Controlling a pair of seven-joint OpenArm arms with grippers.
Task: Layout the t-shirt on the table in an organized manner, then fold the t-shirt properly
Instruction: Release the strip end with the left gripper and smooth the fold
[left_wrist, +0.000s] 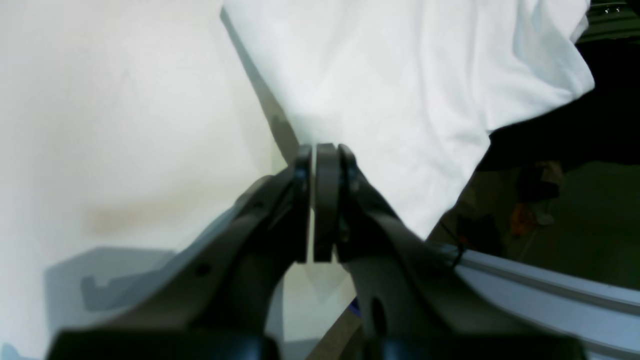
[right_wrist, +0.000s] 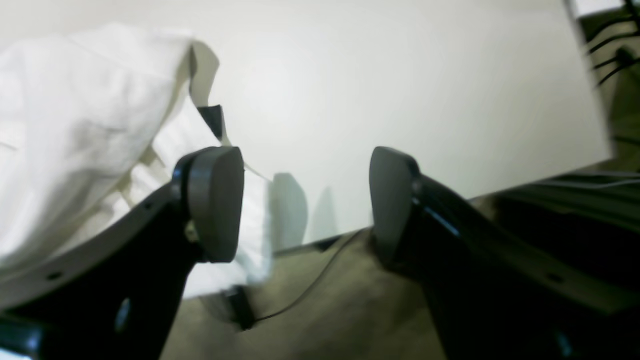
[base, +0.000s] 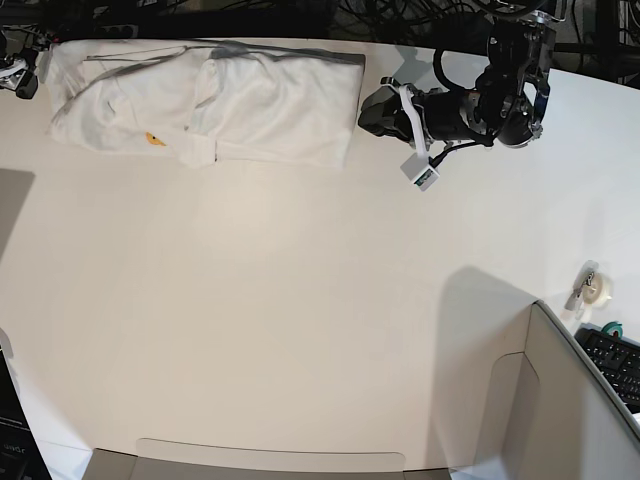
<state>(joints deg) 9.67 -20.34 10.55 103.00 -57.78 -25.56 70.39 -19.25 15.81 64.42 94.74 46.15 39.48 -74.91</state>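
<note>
The white t-shirt (base: 250, 105) lies bunched in a long strip along the far edge of the off-white table (base: 300, 300), with a small orange bit of print showing. At the strip's right end, my left gripper (base: 368, 108) is shut with nothing in it. In the left wrist view its fingertips (left_wrist: 320, 150) meet by the edge of the t-shirt (left_wrist: 400, 90), which lies on the table (left_wrist: 125, 125). My right gripper (right_wrist: 305, 170) stands wide open at the shirt's left end. The t-shirt (right_wrist: 75, 125) lies beside its left finger (right_wrist: 215, 200), with nothing between the fingers.
A grey box corner (base: 560, 400) stands at the front right. A tape roll (base: 597, 290) and a keyboard (base: 615, 360) sit at the right edge. Dark cables run behind the table's far edge (base: 300, 20). My right arm (base: 18, 75) shows only at the far left corner.
</note>
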